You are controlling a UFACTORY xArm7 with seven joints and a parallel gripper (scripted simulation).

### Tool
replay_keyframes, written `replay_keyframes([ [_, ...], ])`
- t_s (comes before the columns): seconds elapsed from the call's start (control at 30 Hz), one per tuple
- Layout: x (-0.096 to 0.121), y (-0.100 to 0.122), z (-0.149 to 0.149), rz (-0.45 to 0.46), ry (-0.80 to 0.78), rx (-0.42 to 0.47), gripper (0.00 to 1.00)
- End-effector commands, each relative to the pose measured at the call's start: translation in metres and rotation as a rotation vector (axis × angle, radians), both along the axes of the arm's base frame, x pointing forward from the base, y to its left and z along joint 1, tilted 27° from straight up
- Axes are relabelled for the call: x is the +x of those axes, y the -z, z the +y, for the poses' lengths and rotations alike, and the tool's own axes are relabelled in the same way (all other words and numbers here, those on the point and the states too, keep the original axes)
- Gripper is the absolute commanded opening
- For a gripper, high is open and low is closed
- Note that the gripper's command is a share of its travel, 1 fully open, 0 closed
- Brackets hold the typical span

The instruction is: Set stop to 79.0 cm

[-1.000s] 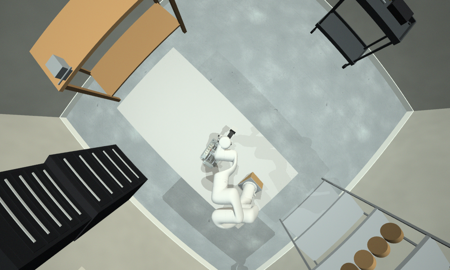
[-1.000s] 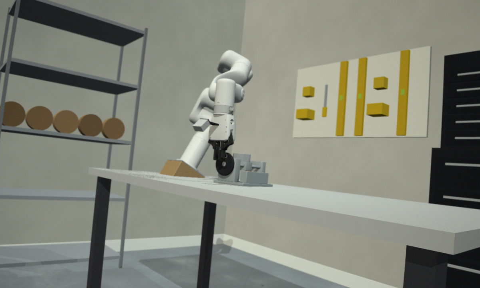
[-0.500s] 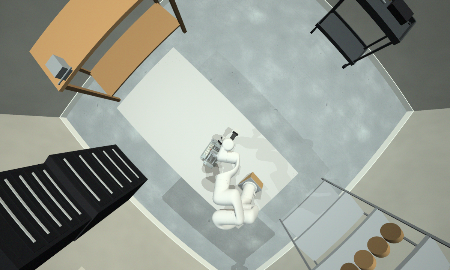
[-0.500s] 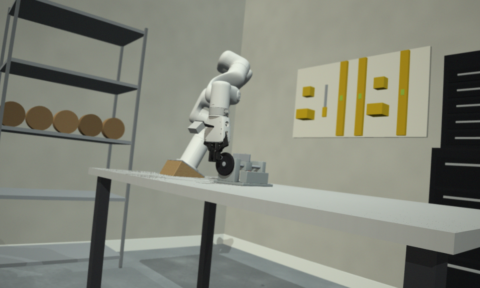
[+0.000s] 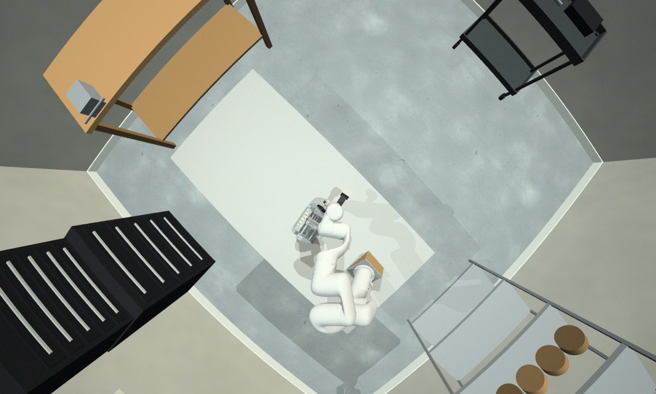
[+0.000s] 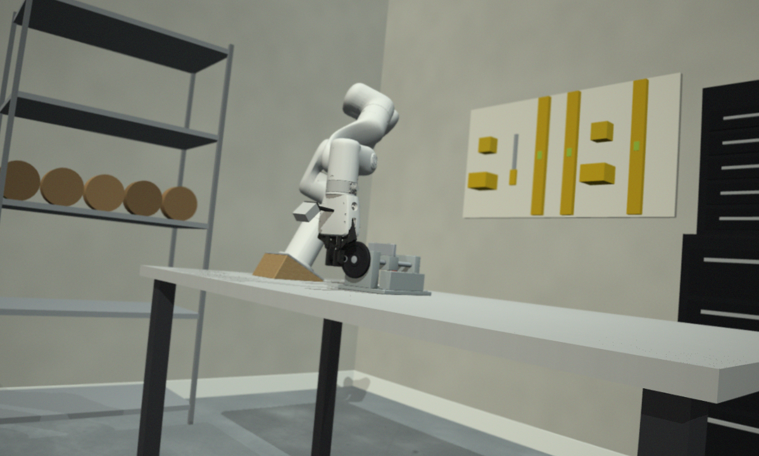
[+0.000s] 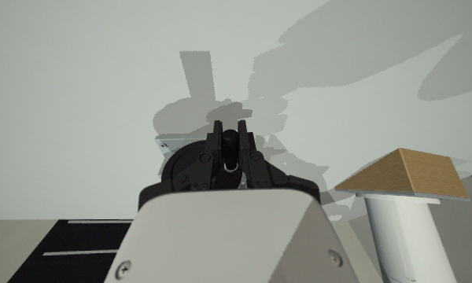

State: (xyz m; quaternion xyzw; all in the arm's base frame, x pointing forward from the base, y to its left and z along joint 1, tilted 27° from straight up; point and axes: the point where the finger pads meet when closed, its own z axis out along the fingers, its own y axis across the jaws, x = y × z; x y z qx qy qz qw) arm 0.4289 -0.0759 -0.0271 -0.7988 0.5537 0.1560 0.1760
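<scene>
The black handwheel [image 6: 360,252] [image 7: 181,165] stands upright at one end of the grey stop device [image 5: 307,225] [image 6: 401,280]. My gripper [image 6: 334,260] [image 7: 230,130] points down beside the wheel's outer face, shut on the wheel's crank handle [image 7: 230,138]. The handle's dark rounded end shows between the two fingers in the wrist view, with the wheel's disc to their left. In the top view the arm covers the gripper and much of the wheel. The device's scale and a small red mark are too small to read, so I cannot tell the stop's setting.
The device stands on the white table [image 5: 232,127] [image 6: 540,323]. The arm's wooden base block [image 5: 376,264] [image 6: 280,267] [image 7: 433,173] is nearby. A shelf rack [image 6: 104,215], black drawer cabinets [image 5: 139,254], a wooden bench [image 5: 124,39] and a black cart [image 5: 499,53] stand around the table.
</scene>
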Motion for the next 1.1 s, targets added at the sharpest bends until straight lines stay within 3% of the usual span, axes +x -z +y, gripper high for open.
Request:
replay_keyframes([
  [0.0,0.003,0.011,0.005,-0.004,0.002,-0.002,0.06],
  [0.53,0.024,0.024,0.021,-0.004,0.002,-0.002,0.06],
  [1.07,0.051,0.013,0.026,-0.004,0.002,-0.002,0.06],
])
